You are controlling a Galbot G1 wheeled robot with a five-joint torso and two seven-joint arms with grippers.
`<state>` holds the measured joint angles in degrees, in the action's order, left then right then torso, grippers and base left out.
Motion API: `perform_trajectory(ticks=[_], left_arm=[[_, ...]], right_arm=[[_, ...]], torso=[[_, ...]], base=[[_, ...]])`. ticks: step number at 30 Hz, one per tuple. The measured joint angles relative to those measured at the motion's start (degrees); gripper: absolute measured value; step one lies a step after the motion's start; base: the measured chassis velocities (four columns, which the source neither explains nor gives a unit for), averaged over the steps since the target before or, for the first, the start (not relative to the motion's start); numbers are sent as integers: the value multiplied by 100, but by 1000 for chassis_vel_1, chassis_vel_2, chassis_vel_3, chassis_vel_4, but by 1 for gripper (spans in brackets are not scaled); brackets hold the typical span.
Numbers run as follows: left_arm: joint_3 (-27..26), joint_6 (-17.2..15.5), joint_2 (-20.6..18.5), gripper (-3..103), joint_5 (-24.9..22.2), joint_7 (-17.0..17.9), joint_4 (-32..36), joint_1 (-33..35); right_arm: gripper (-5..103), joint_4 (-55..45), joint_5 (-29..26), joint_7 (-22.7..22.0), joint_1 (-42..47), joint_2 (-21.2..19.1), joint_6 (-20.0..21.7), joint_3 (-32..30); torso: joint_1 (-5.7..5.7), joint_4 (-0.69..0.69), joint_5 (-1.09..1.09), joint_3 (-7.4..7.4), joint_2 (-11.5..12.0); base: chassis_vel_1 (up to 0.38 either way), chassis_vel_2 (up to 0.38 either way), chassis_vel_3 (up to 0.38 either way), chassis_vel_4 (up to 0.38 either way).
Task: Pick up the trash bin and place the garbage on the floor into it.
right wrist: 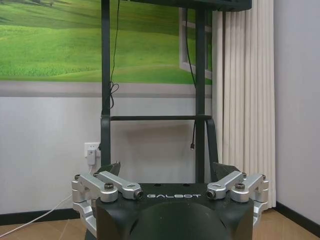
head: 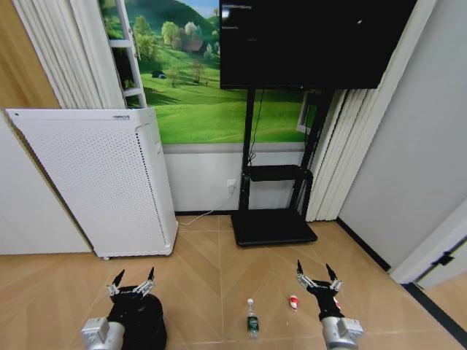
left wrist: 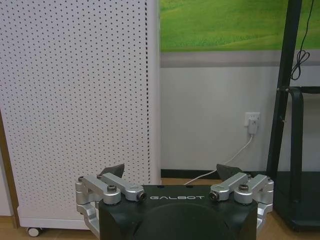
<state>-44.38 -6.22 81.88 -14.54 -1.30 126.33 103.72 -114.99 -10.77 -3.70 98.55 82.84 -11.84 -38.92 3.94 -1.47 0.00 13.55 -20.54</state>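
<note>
Head view shows the left gripper (head: 133, 277) open just above the trash bin (head: 139, 321), then the bottle (head: 252, 321) on the floor between both grippers, a red-and-white wrapper (head: 293, 302) just beside the open right gripper (head: 316, 272).

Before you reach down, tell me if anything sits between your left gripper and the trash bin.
Nothing visible: the left gripper hangs directly above the trash bin, fingers spread, with no object between them.

Each tool (left wrist: 172, 176) has a black body lettered GALBOT, silver screwed linkages and dark pointed fingertips (left wrist: 116, 170).
</note>
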Motion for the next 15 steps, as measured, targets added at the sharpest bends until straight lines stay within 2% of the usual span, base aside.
perform_trajectory(ticks=[15], left_arm=[[1, 3, 46, 100, 30, 0, -65, -20]], right_arm=[[100, 63, 54, 120, -19, -64, -8, 71]], torso=[[-126, 0, 0, -234, 361]], base=[[0, 0, 0, 0]])
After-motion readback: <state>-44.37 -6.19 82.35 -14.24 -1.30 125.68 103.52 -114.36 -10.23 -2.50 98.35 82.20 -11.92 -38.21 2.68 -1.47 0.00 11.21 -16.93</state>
